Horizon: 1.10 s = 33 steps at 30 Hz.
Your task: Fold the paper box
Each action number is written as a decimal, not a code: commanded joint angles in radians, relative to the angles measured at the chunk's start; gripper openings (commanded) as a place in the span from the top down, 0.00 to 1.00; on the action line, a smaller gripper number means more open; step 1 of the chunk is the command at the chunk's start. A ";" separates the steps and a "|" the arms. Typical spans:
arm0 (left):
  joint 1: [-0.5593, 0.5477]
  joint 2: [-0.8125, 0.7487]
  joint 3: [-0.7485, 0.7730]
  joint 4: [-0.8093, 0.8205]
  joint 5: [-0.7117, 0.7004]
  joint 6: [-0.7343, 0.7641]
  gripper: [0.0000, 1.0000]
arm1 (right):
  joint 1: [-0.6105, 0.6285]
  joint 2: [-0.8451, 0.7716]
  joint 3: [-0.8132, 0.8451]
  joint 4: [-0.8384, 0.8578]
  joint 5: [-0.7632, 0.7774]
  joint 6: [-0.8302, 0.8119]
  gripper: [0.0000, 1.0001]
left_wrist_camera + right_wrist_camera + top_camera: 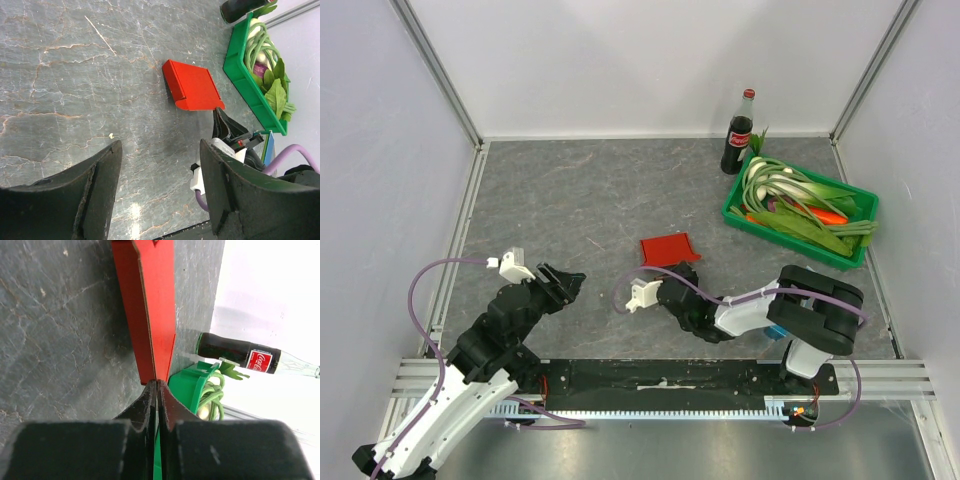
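With the paper box [667, 248] near the green crate [741, 223], my right gripper [687, 270] pinches its edge while my left gripper [566, 281] waits part open; next, I judge, a steady flap crease.

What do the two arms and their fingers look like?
The left arm and the right arm are black at the joints with white shells. A purple cable loops to a white wrist block on each. The fingers are black, matte wedges.
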 commanded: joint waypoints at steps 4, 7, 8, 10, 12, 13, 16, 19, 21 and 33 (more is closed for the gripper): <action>0.005 0.008 0.016 0.030 -0.019 0.027 0.30 | -0.006 -0.079 0.083 -0.159 -0.066 0.057 0.98; 0.005 0.012 0.013 0.035 -0.014 0.024 0.30 | -0.007 -0.105 0.103 -0.214 -0.088 0.079 1.00; 0.005 0.013 0.012 0.036 -0.012 0.022 0.30 | -0.007 -0.117 0.112 -0.250 -0.091 0.086 1.00; 0.005 0.014 0.010 0.039 -0.011 0.022 0.30 | -0.007 -0.133 0.144 -0.296 -0.112 0.114 1.00; 0.005 0.016 0.010 0.039 -0.011 0.021 0.30 | -0.009 -0.160 0.173 -0.391 -0.135 0.147 1.00; 0.005 0.016 0.008 0.041 -0.009 0.021 0.30 | -0.009 -0.162 0.219 -0.440 -0.150 0.161 1.00; 0.005 0.019 0.007 0.045 -0.008 0.018 0.30 | -0.007 -0.159 0.328 -0.654 -0.158 0.230 1.00; 0.005 0.022 0.005 0.051 -0.005 0.016 0.30 | -0.009 -0.173 0.417 -0.845 -0.227 0.295 1.00; 0.005 0.026 0.004 0.054 -0.002 0.015 0.30 | -0.007 -0.182 0.459 -0.977 -0.295 0.316 1.00; 0.005 0.066 -0.056 0.168 0.069 0.060 0.30 | -0.035 -0.180 0.669 -1.366 -0.502 0.384 1.00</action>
